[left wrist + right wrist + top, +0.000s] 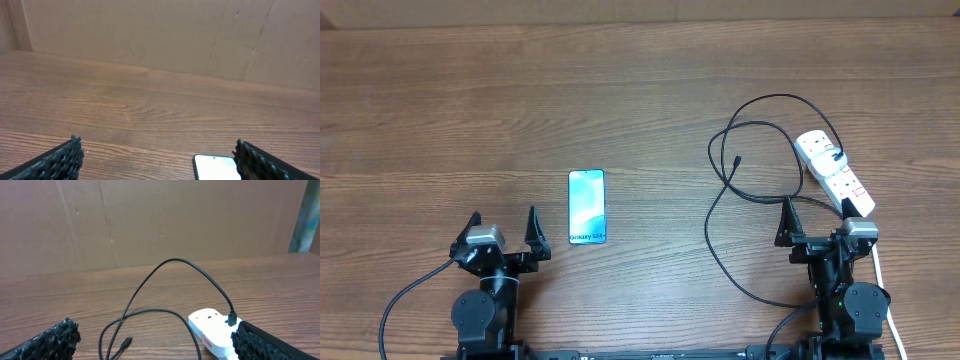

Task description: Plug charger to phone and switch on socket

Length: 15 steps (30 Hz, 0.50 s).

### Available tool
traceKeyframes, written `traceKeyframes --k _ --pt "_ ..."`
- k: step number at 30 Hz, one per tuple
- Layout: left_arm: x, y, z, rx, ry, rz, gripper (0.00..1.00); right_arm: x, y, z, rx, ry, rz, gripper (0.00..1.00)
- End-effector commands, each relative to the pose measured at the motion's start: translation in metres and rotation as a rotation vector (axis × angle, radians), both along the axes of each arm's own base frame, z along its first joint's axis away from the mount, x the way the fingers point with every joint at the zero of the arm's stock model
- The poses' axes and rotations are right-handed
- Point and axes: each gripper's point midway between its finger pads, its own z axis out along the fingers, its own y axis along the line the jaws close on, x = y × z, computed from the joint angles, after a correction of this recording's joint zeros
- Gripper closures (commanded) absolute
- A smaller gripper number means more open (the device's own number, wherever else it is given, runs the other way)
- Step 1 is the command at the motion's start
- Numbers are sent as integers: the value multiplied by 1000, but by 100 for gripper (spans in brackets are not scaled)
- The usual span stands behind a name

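Observation:
The phone (586,207) lies flat at the centre-left of the table with its blue-teal screen up; its top end (215,167) shows by my left gripper's right finger. The left gripper (503,218) (157,150) stands open just left of the phone, holding nothing. The charger (775,97) (150,280) is a thin black cable looping out from the white socket (835,172) (212,325), and its connector tip (736,160) (127,341) lies free on the wood. My right gripper (815,212) (155,330) is open and empty, just in front of the socket.
The socket's white cord (880,270) runs down past the right arm's base. A thick black robot cable (400,300) curves at the front left. A brown cardboard wall (150,35) closes off the far side of the table.

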Motion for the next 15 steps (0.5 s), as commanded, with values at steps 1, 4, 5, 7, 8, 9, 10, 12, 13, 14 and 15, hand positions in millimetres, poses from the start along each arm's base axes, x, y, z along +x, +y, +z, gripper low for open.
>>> traceKeyframes --k 1,4,5,7,8,9,10,12,13,14,15 --pt "0 -1 0 25 -5 -11 0 0 0 -2 -4 -5 4 0" --pt "0 -1 0 25 -5 -11 0 0 0 -2 -4 -5 3 0" --pt "0 -1 0 25 -5 -11 1 0 0 -2 -4 -5 3 0" --pt "0 -1 0 25 -5 -11 0 0 0 -2 -4 -5 3 0" --pt "0 -1 0 25 -5 -11 1 0 0 -2 -4 -5 4 0" --pt "0 -1 0 25 -5 -11 1 0 0 -2 -4 -5 3 0" --pt "0 -1 0 25 -5 -11 0 0 0 -2 -4 -5 3 0" --pt "0 -1 0 25 -5 -11 1 0 0 -2 -4 -5 3 0" --pt "0 -1 0 25 -5 -11 0 0 0 -2 -4 -5 3 0" --pt "0 -1 0 25 -5 -11 0 0 0 -2 -4 -5 3 0" --pt "0 -1 0 25 -5 -11 0 0 0 -2 -4 -5 4 0"
